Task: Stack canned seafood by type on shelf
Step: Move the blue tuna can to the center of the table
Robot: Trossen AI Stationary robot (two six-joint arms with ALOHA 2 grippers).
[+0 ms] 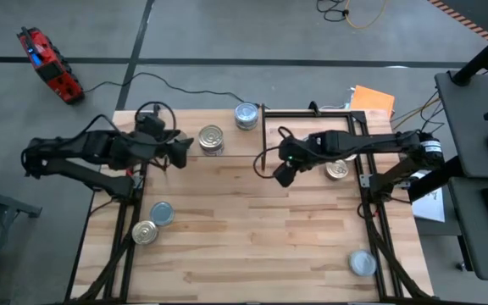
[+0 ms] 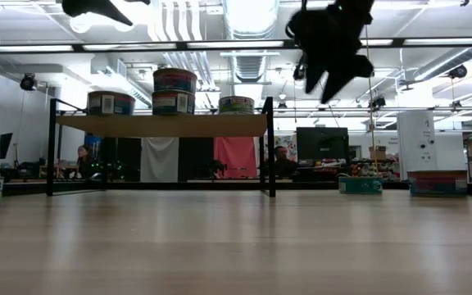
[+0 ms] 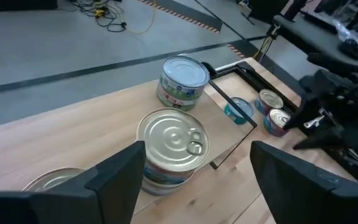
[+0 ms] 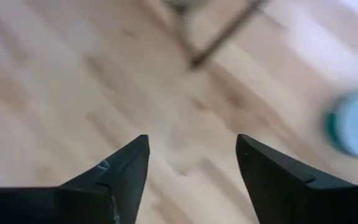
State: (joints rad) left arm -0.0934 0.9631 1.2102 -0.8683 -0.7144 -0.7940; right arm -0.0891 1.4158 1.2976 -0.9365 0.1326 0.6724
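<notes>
On the narrow light-wood shelf (image 1: 227,144) we see squat round metal tins: a golden-lidded tin (image 3: 171,138) and a silver-lidded tin (image 3: 183,72) beyond it; more tins sit on the tabletop off the shelf. We judge them rigid, fairly heavy and smooth-sided, best pinched across the side wall. Our left gripper (image 3: 194,171) hovers by the golden tin, jaws wide and empty; our right gripper (image 4: 191,163), off the shelf's end panel, is parted and empty. The low view and the left wrist view show a two-high stack (image 2: 174,90).
</notes>
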